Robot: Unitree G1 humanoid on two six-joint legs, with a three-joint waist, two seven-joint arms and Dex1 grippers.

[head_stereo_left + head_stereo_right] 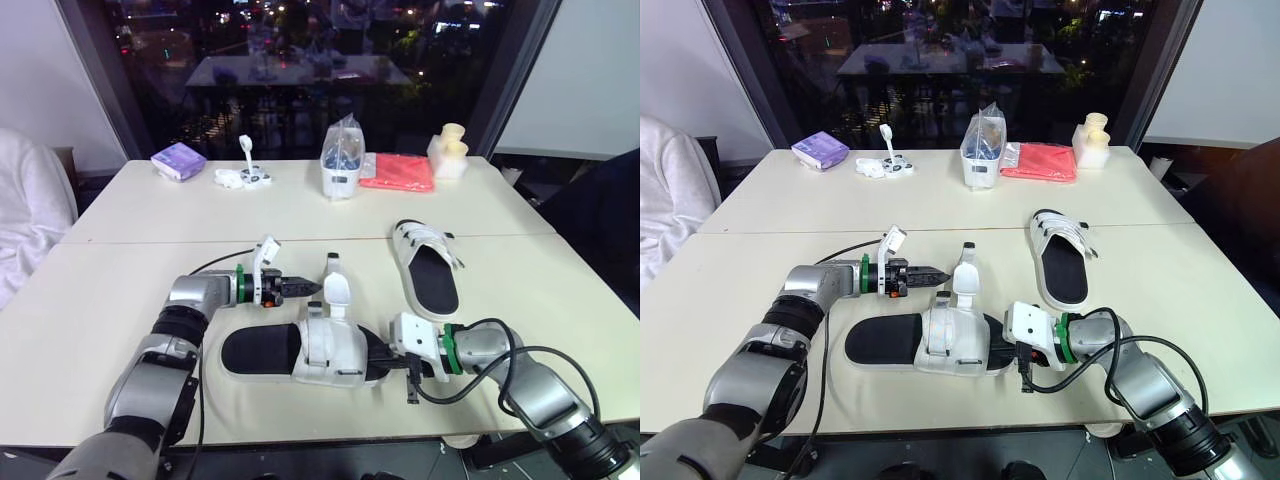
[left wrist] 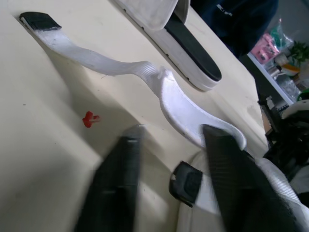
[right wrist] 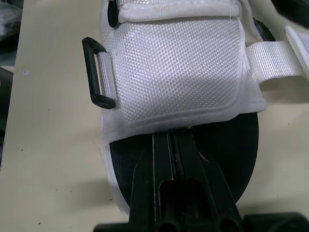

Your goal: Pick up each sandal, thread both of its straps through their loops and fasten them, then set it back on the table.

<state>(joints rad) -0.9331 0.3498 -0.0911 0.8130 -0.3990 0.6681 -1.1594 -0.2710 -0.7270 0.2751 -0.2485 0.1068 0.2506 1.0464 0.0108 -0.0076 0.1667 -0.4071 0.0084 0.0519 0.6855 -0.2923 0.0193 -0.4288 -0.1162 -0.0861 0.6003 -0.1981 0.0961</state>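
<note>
A white sandal with a black insole lies at the near middle of the table. One of its straps is undone and trails away from it across the tabletop. My left gripper is open, just left of that strap, with the strap lying past its fingertips. My right gripper is shut, its tips resting on the insole at the sandal's right end, just short of the mesh upper. A black loop stands empty at the upper's side. The second sandal lies farther back on the right.
At the far side of the table stand a clear bag, a red cloth, a purple packet, small white items and a pale block. A tiny red scrap lies on the table near my left fingers.
</note>
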